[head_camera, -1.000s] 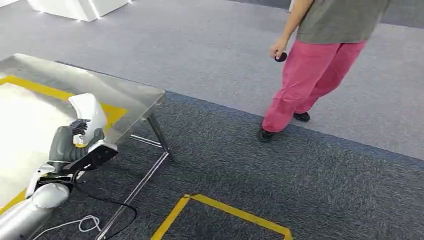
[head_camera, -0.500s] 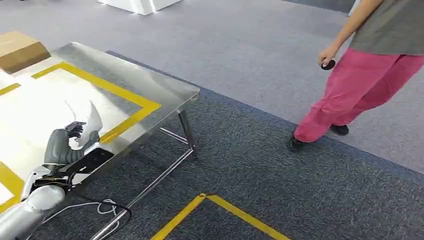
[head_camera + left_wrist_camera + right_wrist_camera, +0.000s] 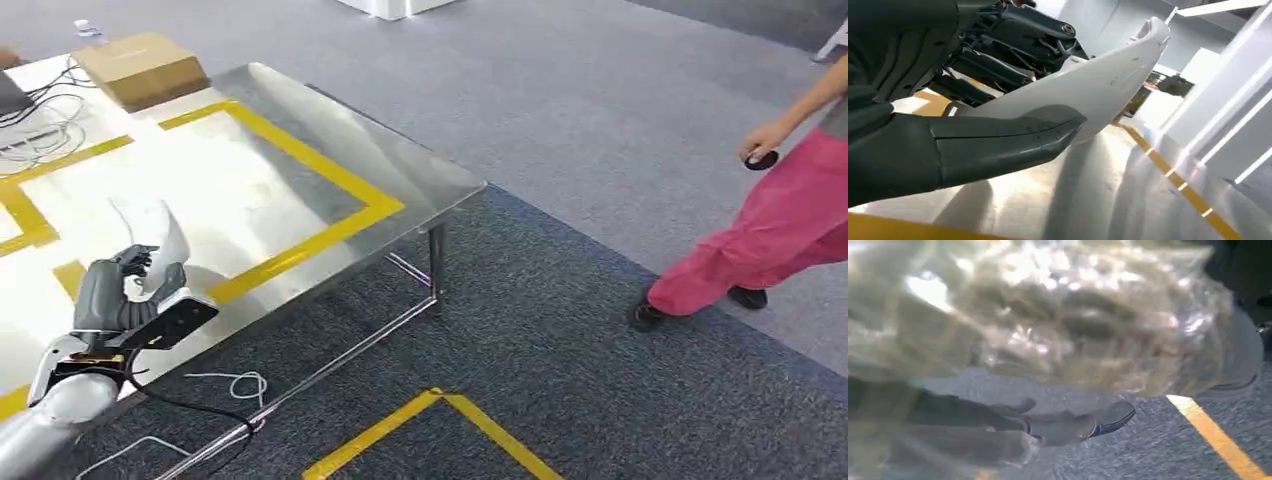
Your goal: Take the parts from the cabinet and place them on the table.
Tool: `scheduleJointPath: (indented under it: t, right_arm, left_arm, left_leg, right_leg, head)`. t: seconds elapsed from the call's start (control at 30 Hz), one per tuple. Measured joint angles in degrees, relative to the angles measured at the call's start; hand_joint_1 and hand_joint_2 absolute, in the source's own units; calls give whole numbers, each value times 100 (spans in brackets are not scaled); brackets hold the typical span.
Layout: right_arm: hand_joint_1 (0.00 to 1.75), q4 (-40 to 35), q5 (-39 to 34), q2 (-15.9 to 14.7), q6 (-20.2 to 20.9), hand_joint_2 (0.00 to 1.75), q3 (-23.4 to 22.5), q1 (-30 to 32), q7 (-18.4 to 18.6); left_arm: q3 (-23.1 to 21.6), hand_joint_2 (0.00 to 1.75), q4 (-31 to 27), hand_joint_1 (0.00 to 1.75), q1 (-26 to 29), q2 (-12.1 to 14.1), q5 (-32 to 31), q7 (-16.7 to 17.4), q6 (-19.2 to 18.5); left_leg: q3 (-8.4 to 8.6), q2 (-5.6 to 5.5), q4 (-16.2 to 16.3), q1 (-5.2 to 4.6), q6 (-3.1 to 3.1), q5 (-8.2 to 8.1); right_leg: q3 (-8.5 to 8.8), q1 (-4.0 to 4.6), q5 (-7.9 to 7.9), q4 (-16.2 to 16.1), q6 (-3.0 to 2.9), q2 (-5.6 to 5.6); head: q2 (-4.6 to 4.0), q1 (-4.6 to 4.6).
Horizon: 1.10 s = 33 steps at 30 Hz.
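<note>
Below me, at the left of my head view, stands a steel table (image 3: 400, 165) with a bright, reflective top marked out in yellow tape lines (image 3: 310, 165). A brown cardboard box (image 3: 140, 68) sits at its far corner in the upper left, with loose cables (image 3: 40, 125) beside it. The table's thin metal legs (image 3: 436, 262) stand on dark grey carpet (image 3: 560, 350); a paler grey strip of floor (image 3: 600, 120) runs across the upper middle. More yellow tape (image 3: 440, 420) forms a corner on the carpet at the bottom centre. A person in pink trousers (image 3: 770, 250) stands at the right edge.
</note>
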Motion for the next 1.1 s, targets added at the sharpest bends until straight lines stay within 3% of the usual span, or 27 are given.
scheduleJointPath:
  t: [0.03, 0.07, 0.1, 0.13, 0.27, 0.3, 0.33, 0.37, 0.47, 0.5, 0.57, 0.6, 0.67, 0.7, 0.73, 0.77, 0.8, 0.83, 0.87, 0.93, 1.0, 1.03, 1.07, 1.1]
  right_arm:
    - [0, 7, 9, 2, 5, 0, -4, 5, 0]
    - [0, 20, 11, 7, 9, 0, -6, 9, 11]
    - [0, 35, 24, 11, 24, 0, -7, 11, 37]
    - [0, 43, 31, 13, 26, 0, -7, 12, 42]
    - [0, 46, 31, 13, 29, 0, -7, 14, 55]
    - [0, 65, 42, 20, 44, 0, -6, 29, 74]
    - [0, 118, 83, 33, 105, 0, -28, 40, 92]
    - [0, 136, 94, 42, 107, 0, -37, 43, 92]
    - [0, 157, 103, 50, 107, 0, -55, 49, 101]
    - [0, 160, 109, 61, 107, 0, -70, 48, 99]
    - [0, 175, 129, 77, 105, 0, -96, 49, 99]
    - [0, 179, 131, 79, 107, 0, -107, 59, 101]
    - [0, 186, 140, 83, 116, 0, -122, 80, 109]
    - [0, 192, 140, 85, 125, 0, -125, 88, 123]
    - [0, 199, 144, 92, 127, 0, -127, 89, 136]
    - [0, 207, 151, 98, 136, 0, -133, 86, 142]
    - [0, 214, 164, 107, 158, 0, -149, 84, 147]
    - [0, 219, 179, 114, 173, 0, -164, 83, 153]
    - [0, 227, 203, 116, 193, 0, -168, 86, 158]
    - [0, 243, 236, 131, 214, 0, -177, 75, 179]
    - [0, 260, 260, 133, 236, 0, -188, 70, 195]
    - [0, 269, 293, 138, 254, 0, -223, 63, 197]
    - [0, 273, 339, 142, 298, 0, -238, 66, 197]
    - [0, 288, 382, 146, 343, 0, -245, 63, 203]
  left_arm:
    - [13, 175, 0, 175, -32, 2, -11, 7, -2]
    - [15, 175, 0, 175, -46, -4, -13, 13, -2]
    - [18, 175, 0, 175, -41, -4, -19, 20, -2]
    - [22, 175, 0, 175, -37, -4, -24, 28, -2]
    - [22, 175, 0, 175, -36, -4, -26, 35, -2]
    - [29, 175, 0, 175, -31, -4, -46, 61, -2]
    - [103, 175, 0, 175, -34, -4, -74, 90, -2]
    - [127, 175, 0, 175, -50, 5, -85, 96, 0]
    - [138, 175, 0, 175, -51, 29, -114, 109, 0]
    - [144, 175, 0, 175, -47, 46, -114, 116, 2]
    - [166, 175, 2, 175, -70, 75, -120, 125, 5]
    - [171, 175, 0, 175, -108, 72, -120, 127, 7]
    - [171, 175, 2, 175, -92, 66, -142, 151, 9]
    - [171, 175, 4, 175, -77, 64, -157, 164, 13]
    - [171, 175, 7, 175, -68, 64, -170, 175, 24]
    - [171, 175, 7, 175, -70, 66, -192, 186, 33]
    - [175, 175, 7, 175, -72, 68, -210, 195, 42]
    - [182, 175, 7, 175, -75, 77, -223, 201, 53]
    - [192, 175, 7, 175, -86, 77, -238, 203, 77]
    - [201, 175, 7, 175, -128, 77, -312, 210, 105]
    - [227, 175, 11, 175, -121, 85, -365, 203, 127]
    - [234, 175, 11, 175, -125, 99, -433, 168, 138]
    - [243, 175, 11, 175, -153, 114, -517, 114, 171]
    - [238, 175, 13, 175, -185, 116, -605, 55, 197]
  left_leg:
    - [-3, -56, 1, 14, 28, -1]
    - [-3, -133, 1, 19, 45, 2]
    - [-4, -209, 1, 19, 49, 1]
    - [-4, -248, 4, 18, 50, 0]
    - [-4, -274, 5, 18, 50, 0]
    - [1, -361, 7, 18, 50, -1]
    - [54, -669, 17, 34, 9, -29]
    - [12, -774, 54, 10, -35, -46]
    - [-71, -1006, 45, 84, -149, 5]
    - [-88, -1074, 50, 72, -184, -1]
    - [-189, -460, 325, 44, -239, -211]
    - [-365, -327, 689, 57, -266, -414]
    - [-820, -220, 1602, 87, -306, -782]
    - [-921, -212, 1771, 100, -319, -778]
    - [-878, -201, 1685, 108, -325, -636]
    - [-725, -178, 1381, 110, -323, -408]
    - [-465, -116, 899, 108, -307, -140]
    - [-203, 26, 418, 100, -280, 76]
    - [-59, 319, 187, 30, -269, 3]
    - [-71, 262, 93, 2, -190, -25]
    - [-90, 96, 79, -7, -139, -29]
    - [-52, 22, 30, 50, -83, 2]
    - [-48, -30, 28, 57, -60, -4]
    - [-50, -90, 28, 62, -31, -4]
  right_leg:
    - [-141, -21, -164, 292, 7, 273]
    - [-375, -35, -374, 756, 18, 405]
    - [-649, -35, -569, 1255, 34, 462]
    - [-767, -35, -626, 1457, 40, 473]
    - [-833, -35, -647, 1558, 43, 477]
    - [-972, -37, -609, 1721, 50, 483]
    - [-470, -85, 352, 347, 37, 678]
    - [-304, -157, 336, 24, 31, 1180]
    - [-251, -107, 303, -26, -45, 982]
    - [-224, -143, 321, -70, -87, 896]
    - [-171, -133, 319, -118, -172, 728]
    - [-158, -127, 310, -118, -190, 644]
    - [-142, -118, 278, -115, -214, 449]
    - [-133, -117, 264, -114, -213, 364]
    - [-114, -117, 247, -114, -205, 280]
    - [-88, -117, 226, -114, -192, 197]
    - [-46, -117, 200, -114, -175, 123]
    - [-1, -116, 171, -115, -154, 52]
    - [26, -88, 143, -116, -125, -6]
    - [24, -45, 105, -106, -59, -145]
    - [84, -47, 82, -141, -8, -303]
    - [41, -79, 19, -120, 57, -185]
    - [-5, -95, -88, 45, 65, 142]
    - [-177, -95, -279, 399, 66, 333]
  head:
    - [2, 11]
    - [2, 22]
    - [2, 22]
    - [2, 20]
    - [2, 20]
    - [2, 20]
    - [2, 22]
    - [2, 29]
    - [2, 18]
    - [2, 22]
    - [2, -41]
    - [2, -52]
    - [2, -52]
    - [2, -52]
    - [2, -50]
    - [2, -52]
    - [2, -50]
    - [2, -52]
    - [2, -48]
    - [2, -37]
    - [2, -39]
    - [2, -39]
    - [0, -21]
    - [2, -4]
